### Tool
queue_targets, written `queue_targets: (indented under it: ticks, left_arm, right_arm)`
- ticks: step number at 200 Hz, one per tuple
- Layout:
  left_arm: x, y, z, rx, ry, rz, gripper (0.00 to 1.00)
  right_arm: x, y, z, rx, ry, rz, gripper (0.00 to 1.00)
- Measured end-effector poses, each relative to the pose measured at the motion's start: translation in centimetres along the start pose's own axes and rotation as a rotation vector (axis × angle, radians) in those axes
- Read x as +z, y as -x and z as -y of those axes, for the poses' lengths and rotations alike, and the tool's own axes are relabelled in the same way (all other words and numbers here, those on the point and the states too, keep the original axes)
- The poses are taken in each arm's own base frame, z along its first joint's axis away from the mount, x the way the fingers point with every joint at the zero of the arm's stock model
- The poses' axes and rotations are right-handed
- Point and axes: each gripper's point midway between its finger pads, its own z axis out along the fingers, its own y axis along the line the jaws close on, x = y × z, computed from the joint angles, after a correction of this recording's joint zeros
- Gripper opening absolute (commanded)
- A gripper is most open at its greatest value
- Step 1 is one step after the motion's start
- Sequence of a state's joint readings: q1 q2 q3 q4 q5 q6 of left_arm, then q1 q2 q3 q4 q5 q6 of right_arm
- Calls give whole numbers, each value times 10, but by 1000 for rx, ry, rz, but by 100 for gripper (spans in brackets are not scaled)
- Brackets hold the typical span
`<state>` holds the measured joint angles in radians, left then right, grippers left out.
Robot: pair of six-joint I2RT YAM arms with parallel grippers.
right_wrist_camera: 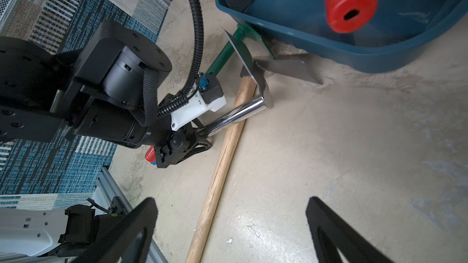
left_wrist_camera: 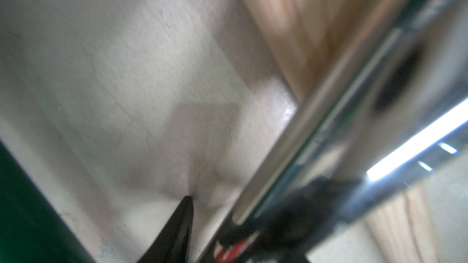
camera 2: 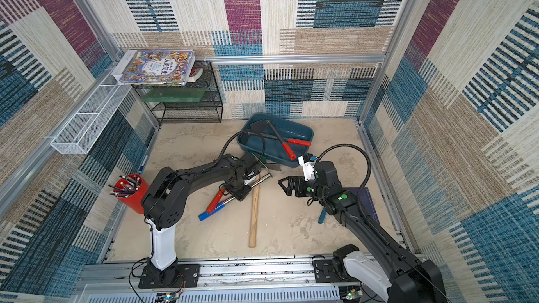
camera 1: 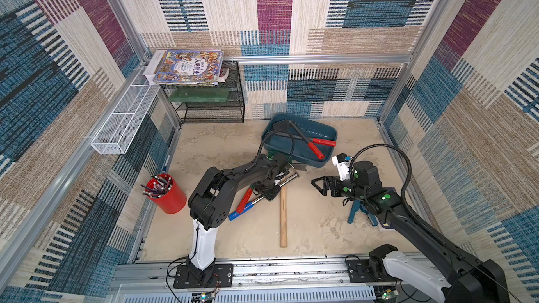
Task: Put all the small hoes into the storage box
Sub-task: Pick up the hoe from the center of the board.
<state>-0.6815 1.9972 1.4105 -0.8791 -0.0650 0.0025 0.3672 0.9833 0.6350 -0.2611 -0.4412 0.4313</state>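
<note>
The small hoe lies on the floor, with a chrome shaft (camera 1: 287, 180) (camera 2: 261, 180) (right_wrist_camera: 240, 113), a blue grip (camera 1: 240, 212) and a shiny flat blade (right_wrist_camera: 243, 54). My left gripper (camera 1: 269, 195) (camera 2: 239, 193) (left_wrist_camera: 243, 213) straddles that shaft from above. In the blurred left wrist view, bare floor still shows between one finger (left_wrist_camera: 177, 231) and the shaft (left_wrist_camera: 304, 112). The teal storage box (camera 1: 315, 134) (camera 2: 294, 129) (right_wrist_camera: 354, 54) stands just beyond, holding two red-handled tools (camera 1: 323, 142). My right gripper (camera 1: 316, 185) (camera 2: 284, 185) (right_wrist_camera: 231, 213) hovers open and empty to the right.
A long wooden handle (camera 1: 283, 217) (right_wrist_camera: 222, 163) crosses under the chrome shaft, its grey head (right_wrist_camera: 286, 67) by the box. A red-handled tool (camera 1: 244, 199) lies beside the blue grip, its green head by the box. Red pen cup (camera 1: 166, 193), black rack (camera 1: 210, 103) and white basket (camera 1: 122, 123) stand left.
</note>
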Motion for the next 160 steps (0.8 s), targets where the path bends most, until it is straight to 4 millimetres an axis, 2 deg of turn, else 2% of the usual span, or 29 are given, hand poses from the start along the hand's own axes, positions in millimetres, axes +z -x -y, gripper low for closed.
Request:
queue_targets:
  ticks: [83, 149, 160]
  left_arm:
    - [-2, 0, 0, 9, 13, 4, 20]
    - [-7, 0, 1, 14, 13, 13, 14]
    - [-8, 1, 2, 16, 13, 16, 10]
  right_arm:
    - [0, 2, -1, -7, 1, 2, 96]
    - [0, 2, -1, -7, 0, 1, 96]
    - [0, 2, -1, -7, 0, 1, 96]
